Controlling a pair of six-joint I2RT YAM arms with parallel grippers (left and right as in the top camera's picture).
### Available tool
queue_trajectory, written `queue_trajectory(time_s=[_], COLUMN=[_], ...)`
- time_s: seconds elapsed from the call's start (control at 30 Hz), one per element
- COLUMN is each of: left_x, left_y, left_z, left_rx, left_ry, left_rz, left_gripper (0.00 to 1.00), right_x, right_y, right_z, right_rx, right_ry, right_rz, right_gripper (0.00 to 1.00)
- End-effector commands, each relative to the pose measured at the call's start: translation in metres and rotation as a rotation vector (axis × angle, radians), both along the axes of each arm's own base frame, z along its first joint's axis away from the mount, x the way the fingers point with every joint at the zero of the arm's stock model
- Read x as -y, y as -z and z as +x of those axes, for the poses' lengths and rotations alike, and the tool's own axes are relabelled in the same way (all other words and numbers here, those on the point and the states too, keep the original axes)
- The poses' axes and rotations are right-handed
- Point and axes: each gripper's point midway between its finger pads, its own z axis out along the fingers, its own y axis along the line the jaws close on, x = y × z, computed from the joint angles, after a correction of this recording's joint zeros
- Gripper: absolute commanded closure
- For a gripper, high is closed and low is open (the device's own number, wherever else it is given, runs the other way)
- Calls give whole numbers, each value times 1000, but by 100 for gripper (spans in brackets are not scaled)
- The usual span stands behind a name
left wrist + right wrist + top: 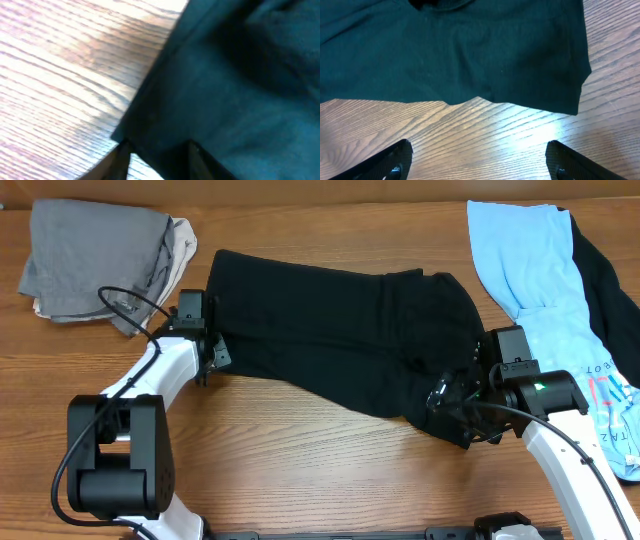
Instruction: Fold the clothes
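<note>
A large black T-shirt (330, 330) lies spread across the middle of the wooden table (300, 450). My left gripper (212, 355) is at the shirt's left edge. In the left wrist view its fingers (157, 150) are partly closed, with the corner of the shirt (225, 85) and a strip of table between them. My right gripper (455, 410) is at the shirt's lower right part. In the right wrist view its fingers (479, 145) are wide open and empty over bare wood, just short of the hem of the shirt (460, 55).
A grey garment (95, 260) lies on a beige one (185, 235) at the back left. A light blue garment (520, 250) and another black one (610, 290) lie at the back right, with a printed light blue piece (610, 400) below them.
</note>
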Motion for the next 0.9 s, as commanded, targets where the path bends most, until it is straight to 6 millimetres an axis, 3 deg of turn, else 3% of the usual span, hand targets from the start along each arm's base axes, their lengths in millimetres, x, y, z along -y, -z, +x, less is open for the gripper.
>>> queue_trajectory(time_s=[0.0,0.2,0.4,0.63,0.87], left_x=[-14,-20,-20,-25,-43], left_y=[8,10,16,37,32], left_z=[-8,-16,-25,-73,-110], left_rx=[-34,-64,-103,-321,-466], left_ry=[-45,-63,-64,-81,-151], left_rz=[14,11,11,14,-5], left_gripper=[76,93,96,96,96], right_x=[1,1,1,1,0], right_y=[0,0,-1,-1,-2], right_z=[2,3,4,5,8], right_rx=[11,17,24,30,46], right_ry=[-5,-8,-10,-26,-34], right_rz=[-15,-14,-14,-17,-15], right_gripper=[12,12,12,12,12])
